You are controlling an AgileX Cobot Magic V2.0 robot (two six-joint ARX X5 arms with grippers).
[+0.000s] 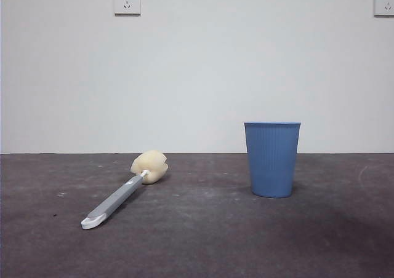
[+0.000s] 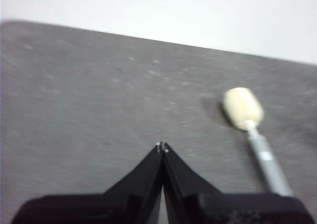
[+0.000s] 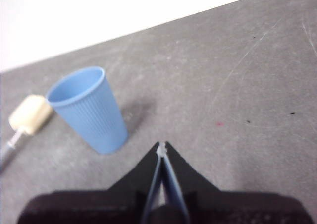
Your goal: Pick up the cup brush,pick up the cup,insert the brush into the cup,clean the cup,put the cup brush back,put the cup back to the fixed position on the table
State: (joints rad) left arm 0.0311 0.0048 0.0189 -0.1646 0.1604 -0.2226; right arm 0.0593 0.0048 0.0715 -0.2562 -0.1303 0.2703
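Observation:
The cup brush (image 1: 123, 192) lies flat on the table (image 1: 197, 241) at the left, its cream-yellow sponge head toward the wall and its white tip toward the front. The blue ribbed cup (image 1: 271, 159) stands upright at the right, apart from the brush. My left gripper (image 2: 162, 146) hovers shut above bare table, with the cup brush (image 2: 252, 130) off to one side of it. My right gripper (image 3: 162, 147) is shut too, holding nothing, a short way from the cup (image 3: 89, 108); the brush's sponge head (image 3: 29, 114) shows beyond the cup. Neither gripper appears in the front view.
A white wall rises behind the table's far edge, with one socket (image 1: 127, 1) at upper left and another (image 1: 384, 2) at upper right. Faint pale scuffs mark the dark table surface.

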